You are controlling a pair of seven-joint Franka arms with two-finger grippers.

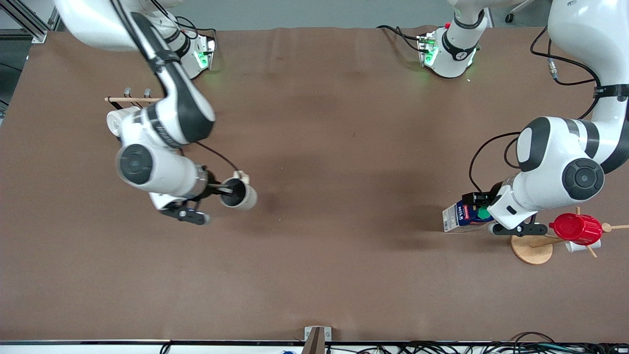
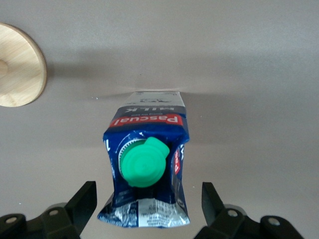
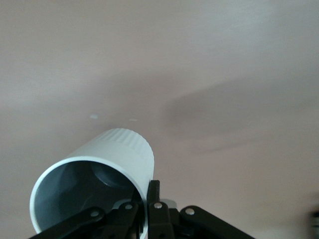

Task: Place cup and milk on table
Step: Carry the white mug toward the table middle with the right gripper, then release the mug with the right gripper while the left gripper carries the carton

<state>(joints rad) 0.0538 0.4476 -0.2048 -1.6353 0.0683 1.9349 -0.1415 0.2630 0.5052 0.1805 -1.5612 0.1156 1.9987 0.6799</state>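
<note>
We've got the right gripper [image 1: 223, 189] pinching the cup [image 1: 239, 194] by its rim above the tabletop [image 1: 334, 147], so it may swing. The left gripper [image 1: 479, 206] is spread around the milk [image 1: 462, 216] beside the mug tree [image 1: 533, 248]; a nudge could topple it.

White glossy arms, black joint bands, black tools, black cables, green base lights

Cream cup [image 1: 239, 194], grey inside, seems tilted above the brown desk [image 1: 324, 162]; blue-white milk [image 1: 462, 216], green-capped, stands upright.
</note>
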